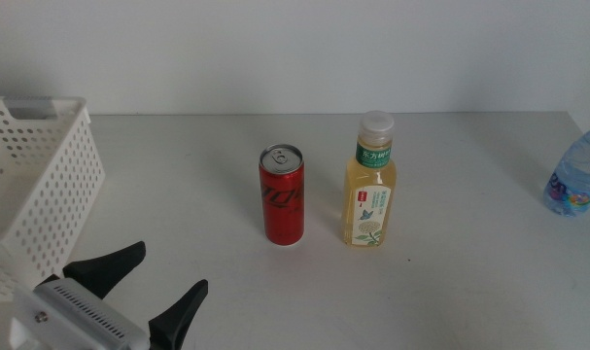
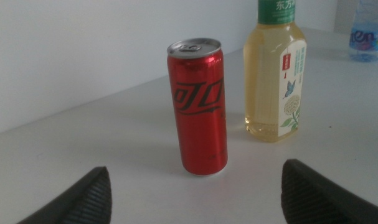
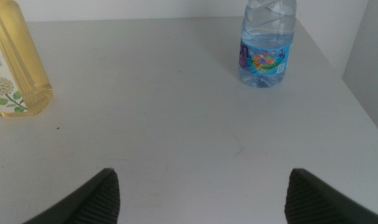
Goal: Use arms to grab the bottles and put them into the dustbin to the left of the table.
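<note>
Left gripper (image 1: pixel 156 289) raised over the near-left of the table (image 1: pixel 450 282), jaws spread wide, nothing between them. White housing of its wrist just behind the jaws, at the picture's bottom-left corner. Wrist view, left gripper (image 2: pixel 195 196): both jaw tips apart, with the red soda can (image 2: pixel 199 107) framed between them but farther off; no contact.

Red soda can (image 1: pixel 283 195) upright near table centre, silver top with pull tab up. Just beside it, on the right arm's side, the yellow tea bottle (image 1: pixel 370 184), upright, white cap, green neck label, white label panel on the body. Can and bottle close but apart.

Right gripper (image 3: pixel 201 199) out of the middle view; its wrist view shows two dark jaw tips set wide apart over bare tabletop, holding nothing. Ahead of it the water bottle (image 3: pixel 267 42), clear, blue patterned label, upright near the table's edge; cap cut off there. Tea bottle at that frame's margin.

Water bottle (image 1: pixel 578 173) in the middle view at the far right edge, well apart from the tea bottle.

White perforated dustbin (image 1: pixel 42 185) at the table's left side, handle slot near its rim, just beyond the left gripper.
</note>
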Controlling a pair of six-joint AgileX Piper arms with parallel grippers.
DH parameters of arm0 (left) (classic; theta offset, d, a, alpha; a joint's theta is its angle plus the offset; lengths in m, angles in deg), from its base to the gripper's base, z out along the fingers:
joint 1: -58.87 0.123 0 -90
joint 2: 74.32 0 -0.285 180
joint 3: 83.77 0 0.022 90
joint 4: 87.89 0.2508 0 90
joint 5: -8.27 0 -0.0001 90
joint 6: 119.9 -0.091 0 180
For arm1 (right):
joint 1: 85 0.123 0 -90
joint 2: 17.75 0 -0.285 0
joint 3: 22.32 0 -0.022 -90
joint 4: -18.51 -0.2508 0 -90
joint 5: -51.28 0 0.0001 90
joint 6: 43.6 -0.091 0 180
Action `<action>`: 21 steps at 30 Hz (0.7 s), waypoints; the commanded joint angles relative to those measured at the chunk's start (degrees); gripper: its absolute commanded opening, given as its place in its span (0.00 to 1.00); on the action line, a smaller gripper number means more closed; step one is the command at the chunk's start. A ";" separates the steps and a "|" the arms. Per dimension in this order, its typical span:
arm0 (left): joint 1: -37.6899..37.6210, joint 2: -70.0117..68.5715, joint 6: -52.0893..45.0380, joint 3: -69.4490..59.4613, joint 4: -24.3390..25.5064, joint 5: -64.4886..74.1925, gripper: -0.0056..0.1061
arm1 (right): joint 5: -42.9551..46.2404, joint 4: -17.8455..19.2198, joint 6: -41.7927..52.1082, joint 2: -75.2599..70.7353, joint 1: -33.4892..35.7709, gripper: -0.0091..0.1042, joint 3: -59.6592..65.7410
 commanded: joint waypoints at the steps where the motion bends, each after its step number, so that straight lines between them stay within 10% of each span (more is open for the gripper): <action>1: -0.31 4.90 0.87 -0.33 0.33 -12.96 0.89 | 3.47 0.75 0.49 -1.24 -0.28 0.68 -0.36; 21: -0.31 11.47 6.36 1.70 0.34 -17.27 0.89 | 3.47 0.75 0.49 -1.24 -0.28 0.68 -0.36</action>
